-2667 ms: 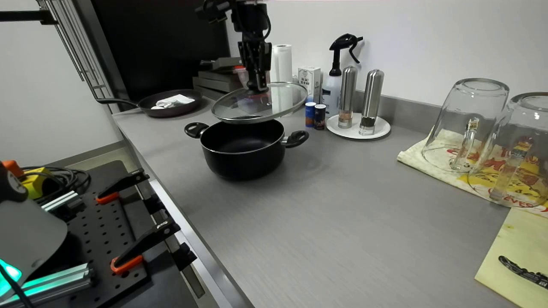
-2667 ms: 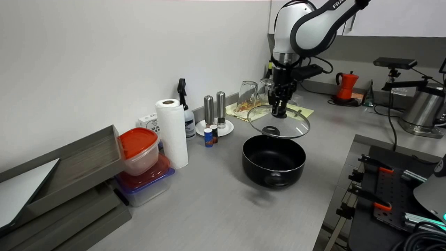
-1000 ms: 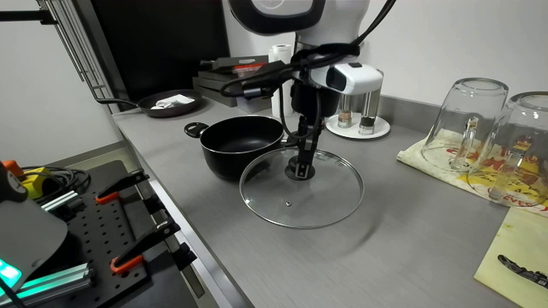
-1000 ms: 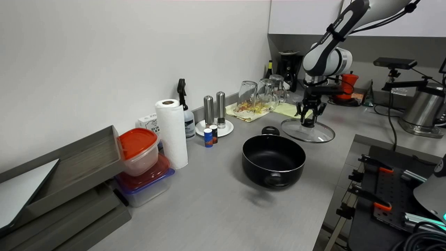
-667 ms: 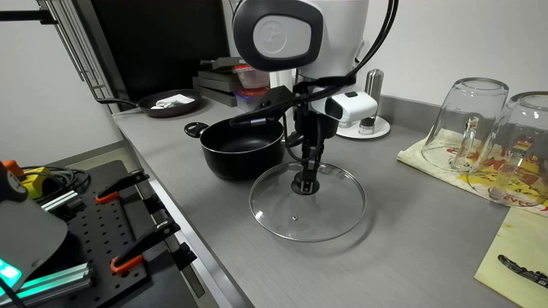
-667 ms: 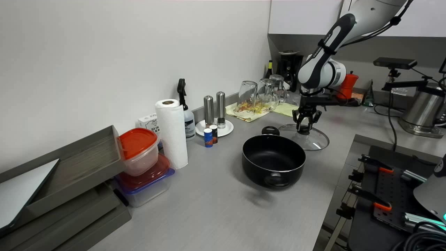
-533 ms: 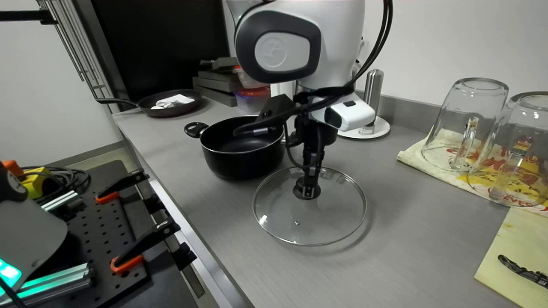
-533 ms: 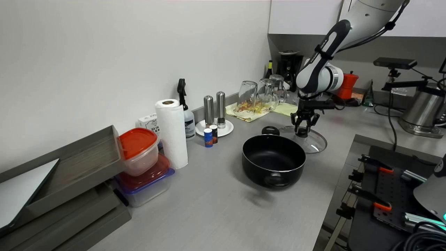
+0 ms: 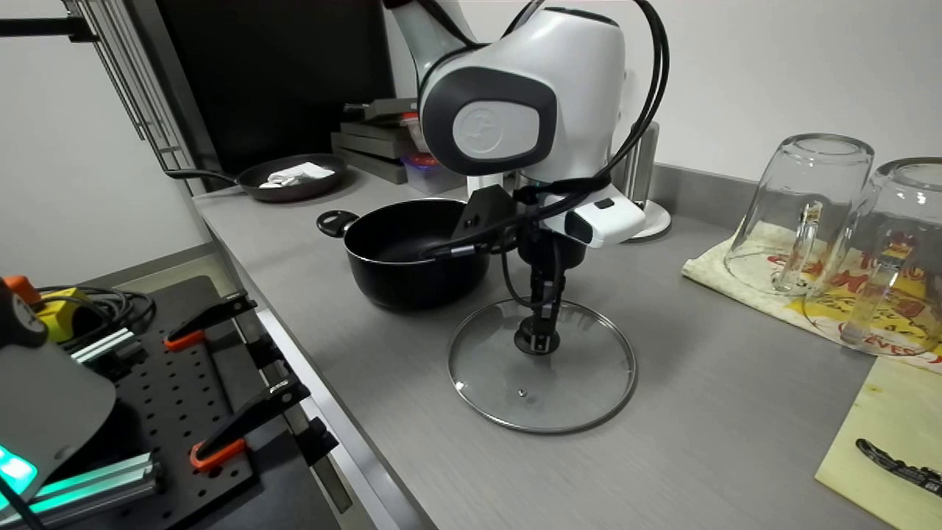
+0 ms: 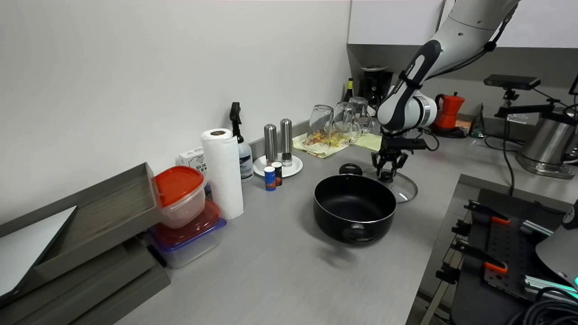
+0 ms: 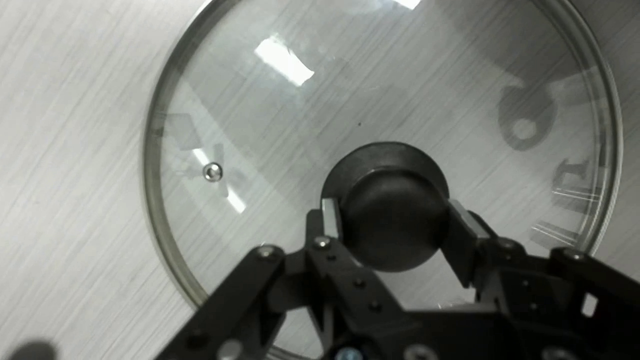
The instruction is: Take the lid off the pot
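Note:
The lid (image 9: 567, 397) is a clear glass disc with a metal rim and black knob (image 11: 395, 225). In an exterior view it lies level beside the pot, at or just above the counter; I cannot tell if it touches. My gripper (image 9: 543, 340) points down at the lid's centre. In the wrist view the gripper (image 11: 395, 215) has its pads against both sides of the knob. The black pot (image 9: 412, 283) stands open on the counter. In an exterior view the pot (image 10: 354, 228) hides part of the lid (image 10: 408, 188).
Upturned glass mugs (image 9: 802, 162) stand on a yellow cloth (image 9: 710, 269). A pan (image 9: 291, 191) with a white cloth lies farther along. The counter's metal edge (image 9: 338, 427) runs along the clamp side. A paper towel roll (image 10: 223, 180) and plastic tubs (image 10: 189, 239) stand near the wall.
The lid, held by its knob, has moved from above the pot to beside it and come down to counter height. The pot has stayed in place.

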